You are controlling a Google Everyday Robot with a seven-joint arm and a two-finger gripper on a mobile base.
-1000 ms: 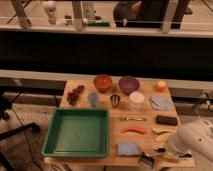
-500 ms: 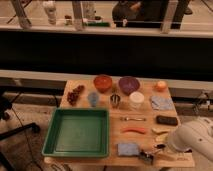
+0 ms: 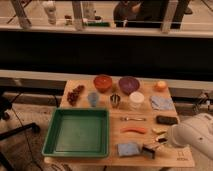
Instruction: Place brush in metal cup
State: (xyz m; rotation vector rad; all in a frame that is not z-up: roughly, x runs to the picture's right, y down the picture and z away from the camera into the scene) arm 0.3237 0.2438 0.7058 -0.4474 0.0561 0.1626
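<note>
Camera view: a wooden surface [image 3: 115, 126] is seen from above and in front, with the task's things in its right half.
Green tray [image 3: 80, 132]: the front-left corner is filled by it; it lies well apart from any likely path.
Grapes [image 3: 75, 95]: set near the left edge, out of play.
Pale blue cup [image 3: 93, 98]: stood just left of the target, so it is judged easy to mistake for it or to knock.
Red bowl [image 3: 102, 82]: placed at the back edge, behind the cups.
Metal cup [image 3: 115, 100]: stood upright, mouth up, about mid-surface toward the back; it is thus ready to receive a handle from above.
Purple bowl [image 3: 128, 85]: set at the back edge, just behind and to the right of the target.
White cup [image 3: 136, 100]: stood close on the target's right, so the drop spot is hemmed in on both sides.
Fork [image 3: 132, 119] and orange piece [image 3: 134, 130]: laid between brush and target; they are to be passed over, it is judged.
Blue sponge [image 3: 128, 148]: laid at the front edge, just left of the brush.
Brush [image 3: 149, 150]: held in the gripper near the front edge, toward the front-right corner, already lifted.
Gripper [image 3: 161, 141]: held low around the brush, reached in from the right edge; whether it is spread or closed cannot be told.
Yellow piece [image 3: 159, 131] and black block [image 3: 166, 120]: crowded close behind the gripper.
</note>
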